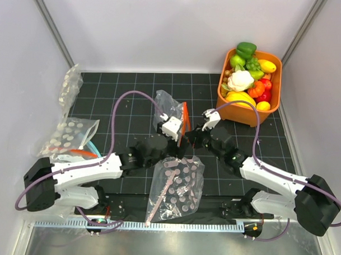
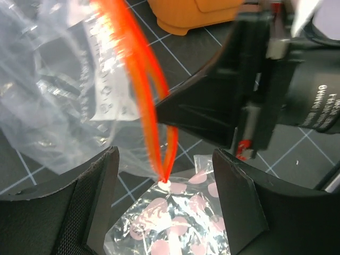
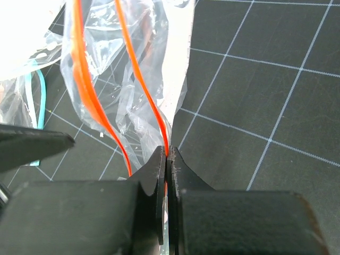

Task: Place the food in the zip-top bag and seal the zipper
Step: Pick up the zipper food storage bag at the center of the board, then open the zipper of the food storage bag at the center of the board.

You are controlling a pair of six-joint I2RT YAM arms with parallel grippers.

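Black gridded mat (image 1: 121, 86) under both pincers, white walls (image 1: 162, 32) around. Right gripper (image 3: 167, 154) pinched tight on zipper (image 3: 79, 64) of zip-top bag (image 1: 166, 108). Left gripper (image 2: 166, 172) spread wide, strip end between its fingers (bag body to its left). Food (image 1: 240, 80) in orange bin (image 1: 238, 114) beyond right gripper. White housing print (image 2: 324, 109) unreadable.

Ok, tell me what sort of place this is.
Probably a robot lab test cell, not a kitchen: plain white panels wall in a black grid mat, a left arm and right arm sit at its near edge, and the orange bin holds toy produce.
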